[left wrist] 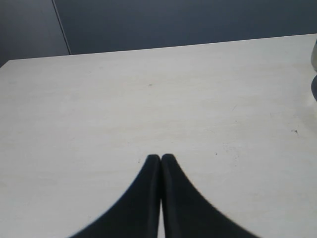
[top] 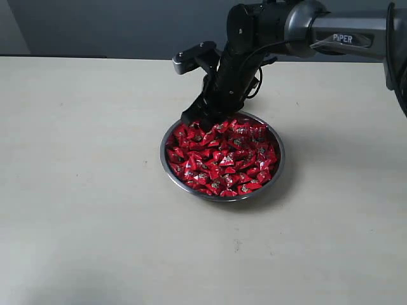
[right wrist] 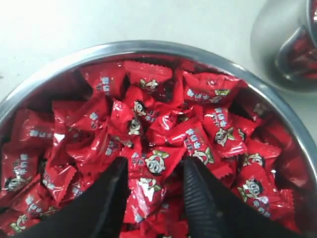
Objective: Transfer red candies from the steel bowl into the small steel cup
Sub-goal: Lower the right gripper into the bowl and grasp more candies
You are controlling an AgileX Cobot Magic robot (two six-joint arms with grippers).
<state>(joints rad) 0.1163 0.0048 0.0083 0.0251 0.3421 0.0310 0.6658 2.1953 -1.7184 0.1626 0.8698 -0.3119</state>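
Red candies [top: 222, 159] fill the bowl [top: 166, 162], mid-table [top: 76, 190]. Right gripper [right wrist: 156, 162] dips into the pile at the bowl's far-left edge, jaws apart w/ one candy between (prob. lined up to pinch it). Cup [right wrist: 277, 44] sits just beside the bowl, keeping the carry short. Left gripper [left wrist: 161, 158] is parked, jaws together.

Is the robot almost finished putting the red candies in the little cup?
Not nearly. Done: something red shows inside the small steel cup, maybe candies, maybe only reflection. In hand: the right gripper has its fingers open, dipped into the red candies with one between them, not lifted. Left: the steel bowl looks heaped full. The left gripper sits shut over the table.
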